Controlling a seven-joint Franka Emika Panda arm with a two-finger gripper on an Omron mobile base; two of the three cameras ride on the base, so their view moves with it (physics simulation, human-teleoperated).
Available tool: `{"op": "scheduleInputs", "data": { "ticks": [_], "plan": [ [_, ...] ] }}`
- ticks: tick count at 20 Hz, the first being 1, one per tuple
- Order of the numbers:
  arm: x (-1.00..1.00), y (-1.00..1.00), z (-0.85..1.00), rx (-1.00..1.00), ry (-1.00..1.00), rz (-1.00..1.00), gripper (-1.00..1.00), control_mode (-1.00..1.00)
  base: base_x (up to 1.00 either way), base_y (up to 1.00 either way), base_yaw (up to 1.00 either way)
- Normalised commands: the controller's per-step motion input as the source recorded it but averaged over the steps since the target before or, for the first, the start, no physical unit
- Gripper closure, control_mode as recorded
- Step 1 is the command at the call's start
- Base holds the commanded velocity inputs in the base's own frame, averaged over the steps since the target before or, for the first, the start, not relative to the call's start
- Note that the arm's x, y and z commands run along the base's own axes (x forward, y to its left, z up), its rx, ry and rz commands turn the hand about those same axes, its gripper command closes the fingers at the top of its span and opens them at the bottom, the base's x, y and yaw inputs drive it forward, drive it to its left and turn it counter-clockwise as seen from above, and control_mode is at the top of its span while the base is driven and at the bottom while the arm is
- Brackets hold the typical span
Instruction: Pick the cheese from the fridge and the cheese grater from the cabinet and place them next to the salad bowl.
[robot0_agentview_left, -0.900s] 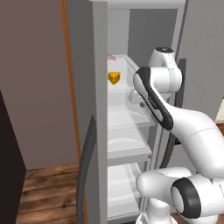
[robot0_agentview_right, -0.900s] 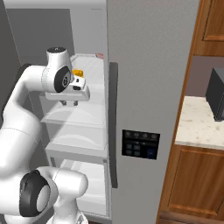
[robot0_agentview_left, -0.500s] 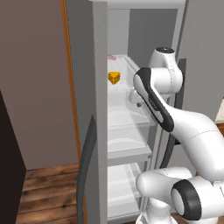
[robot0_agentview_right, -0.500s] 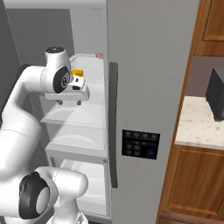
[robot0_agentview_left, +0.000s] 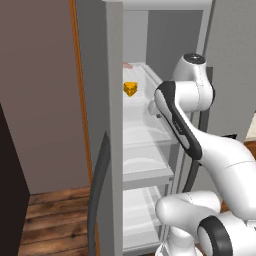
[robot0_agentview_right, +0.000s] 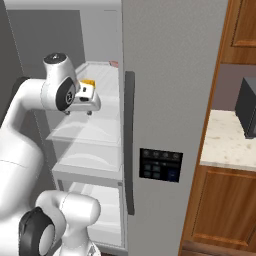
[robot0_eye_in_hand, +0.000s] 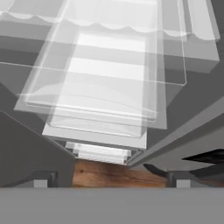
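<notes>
Fridge (robot0_agentview_left: 112, 150): the door stands open and its white shelves are laid bare. I judge I am at the first step, fetching the cheese.
Shelves (robot0_eye_in_hand: 109, 87): clear trays stacked under my hand, wood floor visible past their front edge. My hand points down at them, not at the wedge.
Open room: tight, I'd say. The door edge stands on my left and the fridge wall and closed door on my right, so I should go straight in along the shelf.
My claw (robot0_agentview_right: 80, 112): at the front of the upper shelf. My fingertips (robot0_eye_in_hand: 41, 183) sit wide apart with nothing between them.
Cheese (robot0_agentview_left: 130, 89): an orange wedge on the upper shelf, farther in than my hand and untouched.
Next move: reach deeper, come level with the wedge, then close on it.
</notes>
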Motion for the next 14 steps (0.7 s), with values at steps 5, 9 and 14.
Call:
{"op": "scheduleInputs", "data": {
  "ticks": [5, 9, 14],
  "plan": [
    [0.0, 0.0, 0.24, 0.0, -0.13, 0.01, -1.0, -1.0, 0.0, 0.0, 0.0],
    [0.0, 0.02, 0.11, 0.0, -0.15, 0.01, -1.0, -1.0, 0.0, 0.0, 0.0],
    [0.0, 0.02, 0.07, 0.0, -0.16, 0.0, -1.0, -1.0, 0.0, 0.0, 0.0]
  ]
}}
